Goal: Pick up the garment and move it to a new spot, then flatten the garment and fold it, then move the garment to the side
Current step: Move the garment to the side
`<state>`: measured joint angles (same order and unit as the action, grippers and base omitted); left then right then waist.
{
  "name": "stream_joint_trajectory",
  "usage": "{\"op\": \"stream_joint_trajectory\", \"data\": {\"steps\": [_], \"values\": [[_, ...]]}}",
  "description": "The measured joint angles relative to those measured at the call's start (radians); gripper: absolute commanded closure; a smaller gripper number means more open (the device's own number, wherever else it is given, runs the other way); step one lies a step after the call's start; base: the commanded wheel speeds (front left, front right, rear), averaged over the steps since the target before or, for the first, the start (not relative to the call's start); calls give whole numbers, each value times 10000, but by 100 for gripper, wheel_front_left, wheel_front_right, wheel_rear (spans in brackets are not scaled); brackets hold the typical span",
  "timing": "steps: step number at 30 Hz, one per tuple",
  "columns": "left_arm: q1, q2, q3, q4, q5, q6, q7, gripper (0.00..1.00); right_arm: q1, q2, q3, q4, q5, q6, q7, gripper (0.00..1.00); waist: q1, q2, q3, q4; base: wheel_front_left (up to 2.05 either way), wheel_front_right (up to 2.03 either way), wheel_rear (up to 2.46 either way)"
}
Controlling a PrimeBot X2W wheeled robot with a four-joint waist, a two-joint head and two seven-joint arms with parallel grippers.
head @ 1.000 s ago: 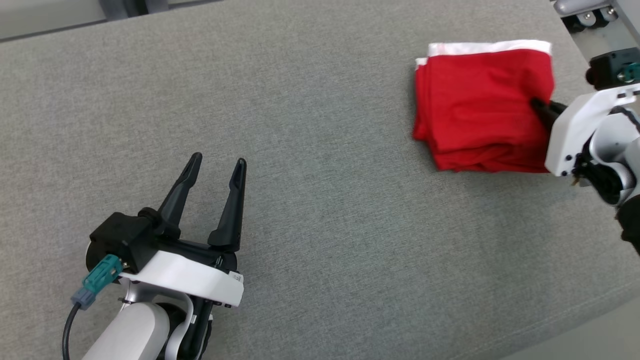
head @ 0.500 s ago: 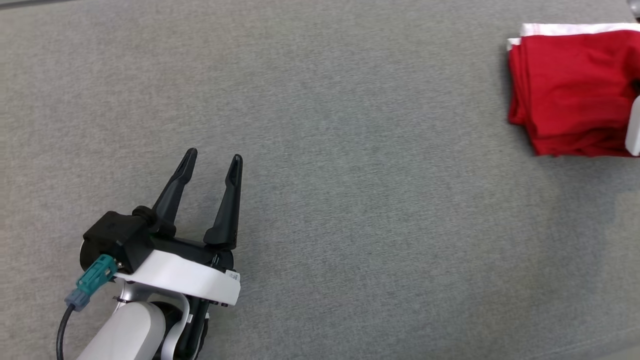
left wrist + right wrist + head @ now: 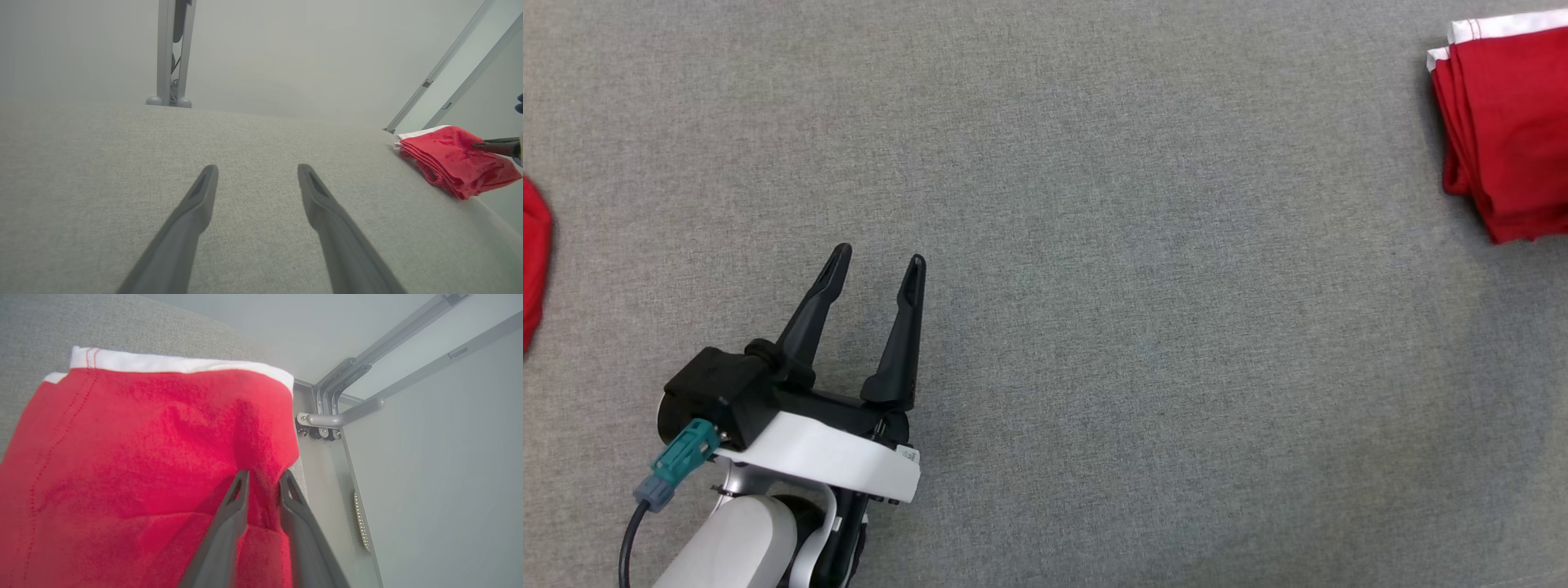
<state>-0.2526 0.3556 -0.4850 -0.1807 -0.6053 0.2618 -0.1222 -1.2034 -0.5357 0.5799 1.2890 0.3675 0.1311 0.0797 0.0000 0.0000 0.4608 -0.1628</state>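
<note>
Garment cut off by head view's right edge; red fabric mostly beyond left edge; right gripper's hold on the fold indeterminate.

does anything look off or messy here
Mostly tidy. The folded red garment sits right at the table corner, close to the edge, and a ridge of cloth puckers up between the fingers of the right gripper. A second red item pokes in at the head view's left edge.
</note>
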Motion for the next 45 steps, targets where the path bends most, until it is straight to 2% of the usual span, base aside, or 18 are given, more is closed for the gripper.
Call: {"op": "stream_joint_trajectory", "data": {"steps": [1, 10, 15, 23, 27, 34, 37, 41, 45], "values": [[0, 8, 0, -12, 2, 6, 2, 0, 3, 21, -128, 2, -134, 0, -61, 0, 0, 0, 0, 3, 0, 0, 0], [0, 36, -36, -63, 27, 92, 75, 0, -5, 493, -1095, 4, -1517, 0, -520, 0, 1, 0, -107, -104, 0, 0, 0], [8, 31, -36, 10, -23, 90, 38, 0, -6, 972, -1467, 6, -2011, 0, -1024, 0, 0, 0, -305, -175, 0, 0, 0], [112, -77, 31, 276, -215, 35, -213, 0, 197, 2052, -1676, -221, -1893, 0, -2079, 0, 0, 0, -988, -232, 0, 0, 0], [243, -184, 178, 564, -372, 35, -458, 0, 571, 2625, -1423, -625, -1616, 0, -2543, 0, 0, 0, -1529, -209, 0, 0, 0], [635, -192, 640, 1344, -476, 213, -947, 0, 1722, 3179, -1012, -2002, -619, 0, -3181, 0, 0, 0, -2578, -41, 0, 0, 0], [941, -117, 842, 1666, -428, 351, -1087, 0, 2389, 3047, -995, -2803, -499, -2, -3315, 0, 0, 0, -2993, 75, 0, 0, 0], [1391, -4, 1225, 1871, -405, 500, -1250, 0, 3509, 3093, -1651, -3866, -337, -2, -3400, 0, 0, 0, -3480, 230, 0, 0, 0], [1960, 67, 1639, 1914, -483, 608, -1296, 0, 4945, 3478, -2721, -5233, -809, -2, -3417, 0, 0, 0, -3856, 298, 0, 0, 0]]}}
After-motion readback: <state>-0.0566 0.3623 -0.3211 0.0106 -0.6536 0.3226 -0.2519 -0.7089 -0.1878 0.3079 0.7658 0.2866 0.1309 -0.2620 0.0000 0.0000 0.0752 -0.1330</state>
